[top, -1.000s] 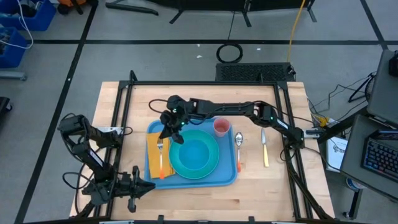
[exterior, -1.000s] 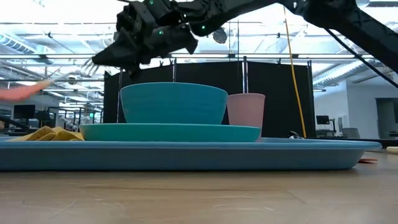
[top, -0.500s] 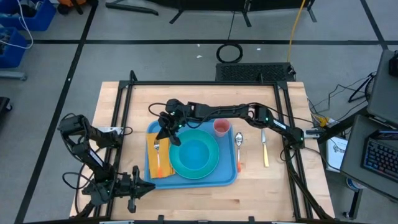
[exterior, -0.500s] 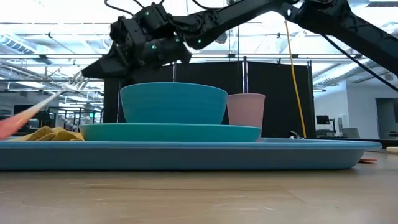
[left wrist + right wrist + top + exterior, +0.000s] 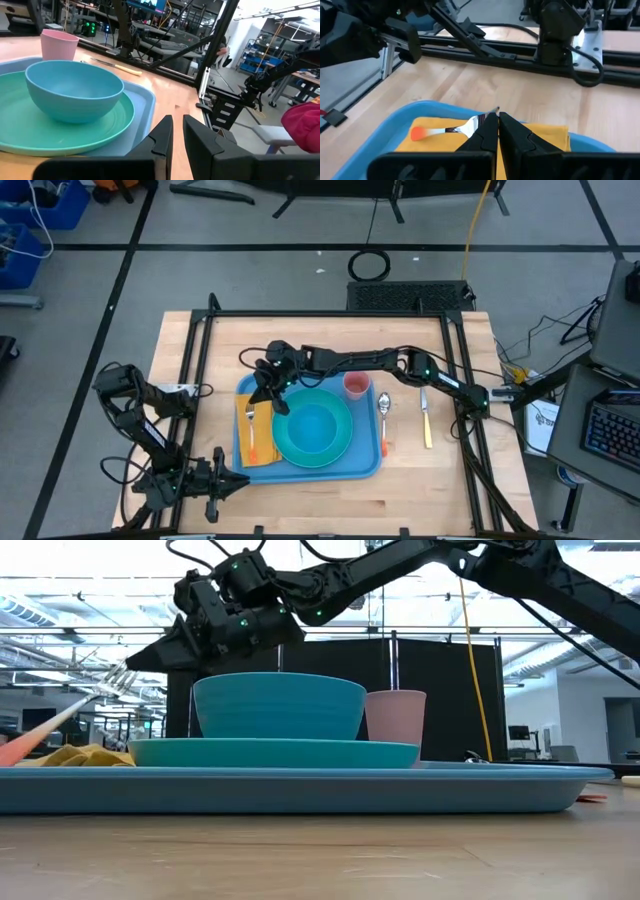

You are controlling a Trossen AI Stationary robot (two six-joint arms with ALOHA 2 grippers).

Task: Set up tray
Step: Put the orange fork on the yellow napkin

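Observation:
The light-blue tray (image 5: 365, 465) lies mid-table. It carries a teal plate (image 5: 345, 445) with a teal bowl (image 5: 312, 425), a pink cup (image 5: 356, 386) and a yellow napkin (image 5: 262, 448) on its left part. My right gripper (image 5: 258, 402) hangs over the napkin's far end, shut on a fork (image 5: 251, 435) with an orange handle. A spoon (image 5: 383, 412) and a knife (image 5: 426, 420) lie on the table right of the tray. My left gripper (image 5: 238, 480) waits at the table's near left, fingers together on nothing. My right gripper pinches the fork's metal tine end (image 5: 479, 120) between its two fingertips, coming slanting down from the far right. The fork slopes away from the fingers, its orange handle end (image 5: 12, 748) lowest, just over the napkin; whether it touches the cloth cannot be told.
A black frame (image 5: 330, 315) runs around the tabletop's far and side edges. Bare wood lies between the tray and the near edge (image 5: 330, 500). The bowl and cup stand close to the near side of my right arm (image 5: 330, 585).
My right gripper has sunk and gone a little toward the table's left edge with the fork. The fork has tipped: its orange handle end has dropped from nearly level down close to the napkin, while the tine end stays in the fingers.

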